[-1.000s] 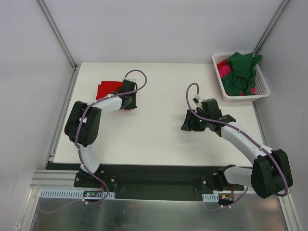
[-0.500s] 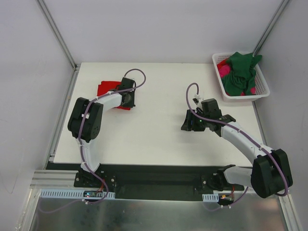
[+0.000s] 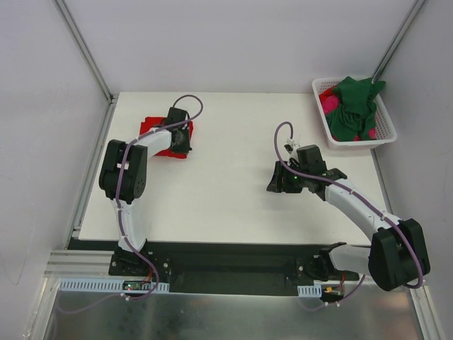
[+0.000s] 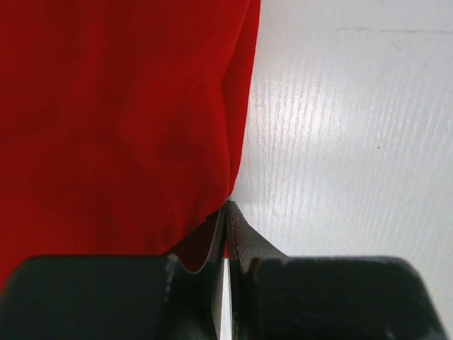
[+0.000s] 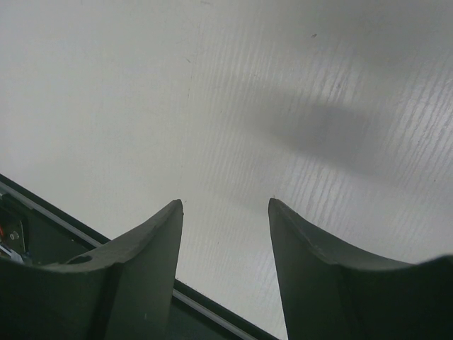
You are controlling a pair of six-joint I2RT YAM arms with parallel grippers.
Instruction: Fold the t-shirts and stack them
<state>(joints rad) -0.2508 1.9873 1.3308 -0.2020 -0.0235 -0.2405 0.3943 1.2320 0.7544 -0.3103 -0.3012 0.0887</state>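
Note:
The red t-shirt (image 3: 151, 127) lies folded at the table's far left; in the left wrist view this red t-shirt (image 4: 113, 127) fills the left side. My left gripper (image 3: 179, 140) is shut and stands on the shirt's right part, and in its own view the left gripper (image 4: 228, 207) has its tips touching the cloth's edge. The dark green t-shirt (image 3: 354, 106) and the magenta-pink t-shirt (image 3: 329, 103) are bunched in the basket. Over bare table at centre right hangs my right gripper (image 3: 280, 181). Its wrist view shows the right gripper (image 5: 225, 205) open with nothing between the fingers.
The white slotted basket (image 3: 386, 138) sits at the table's far right corner. White tabletop (image 3: 226, 184) lies between the two arms. Grey walls and metal posts ring the table. A dark rail (image 5: 42, 227) runs along the near edge below the right gripper.
My left gripper has slid left and away from me, still at the red shirt's right edge, which has moved along with it. The right arm has not moved.

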